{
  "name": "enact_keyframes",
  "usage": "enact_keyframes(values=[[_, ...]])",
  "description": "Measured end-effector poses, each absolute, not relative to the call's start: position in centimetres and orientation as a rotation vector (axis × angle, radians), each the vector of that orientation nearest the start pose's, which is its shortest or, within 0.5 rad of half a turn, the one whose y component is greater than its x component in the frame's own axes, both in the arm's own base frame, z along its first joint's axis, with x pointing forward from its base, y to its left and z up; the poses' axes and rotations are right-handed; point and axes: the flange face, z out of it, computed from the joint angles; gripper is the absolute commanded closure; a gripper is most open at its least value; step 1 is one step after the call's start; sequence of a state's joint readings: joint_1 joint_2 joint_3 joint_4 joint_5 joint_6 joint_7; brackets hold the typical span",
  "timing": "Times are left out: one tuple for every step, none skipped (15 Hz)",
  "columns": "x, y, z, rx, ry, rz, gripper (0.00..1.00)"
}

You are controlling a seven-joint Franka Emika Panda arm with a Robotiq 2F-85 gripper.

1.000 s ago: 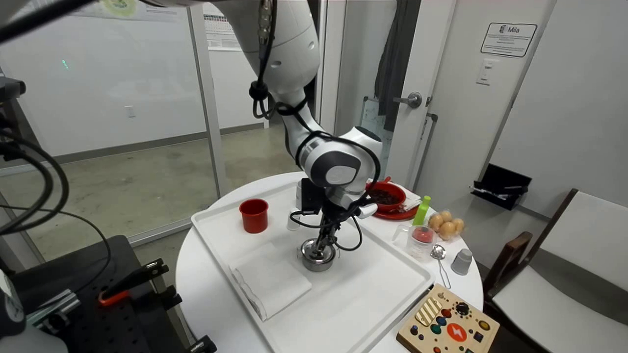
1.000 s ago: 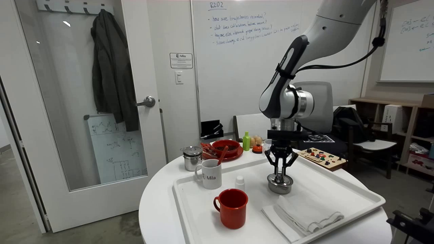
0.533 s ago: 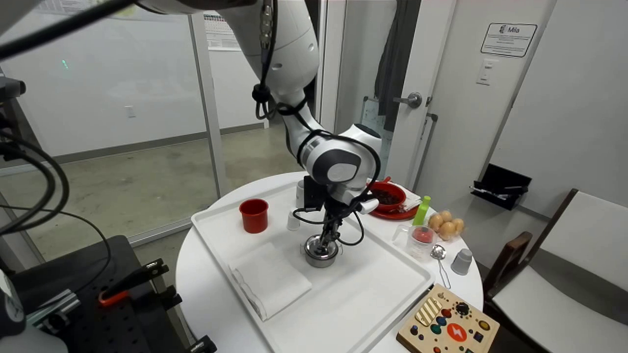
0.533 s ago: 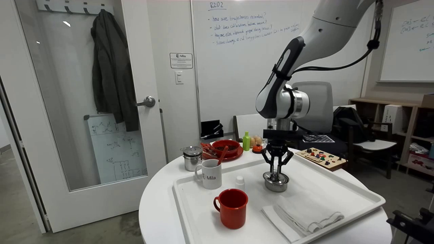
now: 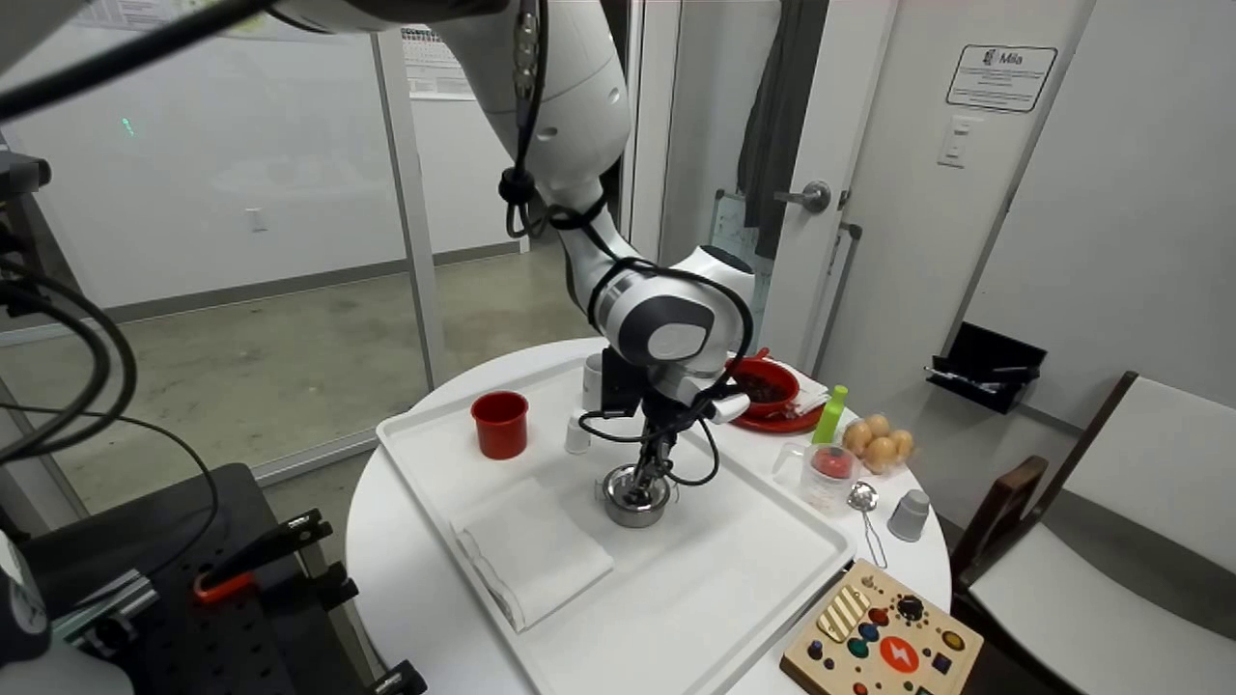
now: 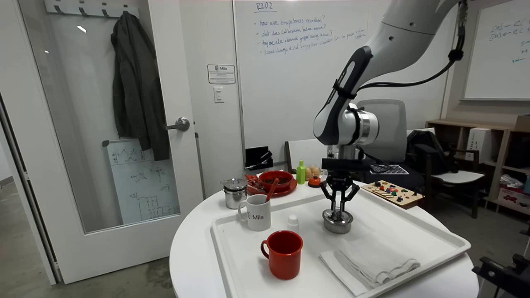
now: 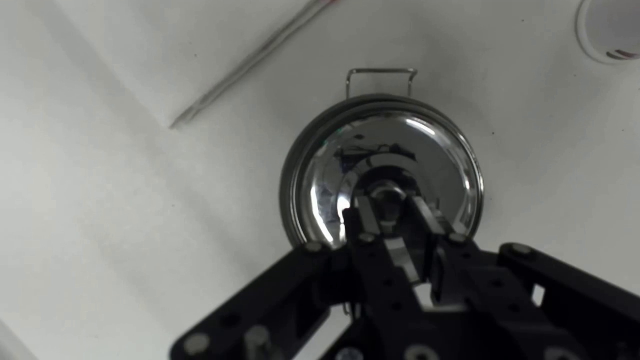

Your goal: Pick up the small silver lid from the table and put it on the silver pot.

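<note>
The small silver lid (image 7: 370, 131) lies on top of the silver pot (image 7: 286, 195), nearly concentric with its rim in the wrist view. One wire handle of the pot sticks out beyond the lid. The pot stands upright on the white tray in both exterior views (image 5: 634, 518) (image 6: 338, 227). My gripper (image 7: 391, 204) points down over the lid, its fingers close together on either side of the lid's knob. Any sliver of space beside the knob is too dark to judge. The gripper also shows in both exterior views (image 5: 641, 490) (image 6: 338, 212).
A folded white cloth (image 5: 536, 550) lies beside the pot on the tray (image 5: 695, 603). A red cup (image 6: 285, 254), a white mug (image 6: 258, 213) and a small white shaker (image 6: 292, 223) stand nearby. A lidded silver vessel (image 6: 234, 194) and red bowl (image 6: 275, 179) stand behind the tray.
The gripper, lid and pot shifted together a short way across the tray between one second and half a second ago. Since then they are nearly still, and the lid looks darker and slightly lower.
</note>
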State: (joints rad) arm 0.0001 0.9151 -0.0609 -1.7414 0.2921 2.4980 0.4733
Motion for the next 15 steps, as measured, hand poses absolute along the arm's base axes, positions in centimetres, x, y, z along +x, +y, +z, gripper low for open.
enact_keyframes(values=[[62.2, -4.0, 4.0, -2.837, 1.145, 0.262, 0.55], [62.1, -4.1, 4.0, -2.835, 1.152, 0.265, 0.48], [62.1, -4.2, 4.0, -2.834, 1.155, 0.272, 0.42], [61.9, -4.3, 3.9, -2.831, 1.152, 0.288, 0.33], [61.8, -4.2, 3.9, -2.827, 1.137, 0.316, 0.27], [61.6, -4.1, 3.9, -2.823, 1.110, 0.347, 0.21], [61.4, -4.0, 4.2, -2.819, 1.077, 0.372, 0.12], [61.1, -3.9, 4.8, -2.817, 1.042, 0.397, 0.06], [60.8, -3.8, 5.6, -2.818, 1.006, 0.420, 0.01], [60.4, -3.7, 6.6, -2.824, 0.956, 0.441, 0.00], [60.0, -3.6, 7.8, -2.829, 0.910, 0.457, 0.00], [59.5, -3.5, 9.1, -2.835, 0.861, 0.467, 0.00], [59.1, -3.4, 10.3, -2.840, 0.808, 0.475, 0.00], [58.7, -3.4, 11.6, -2.844, 0.757, 0.480, 0.00], [58.2, -3.5, 12.8, -2.848, 0.707, 0.482, 0.00]])
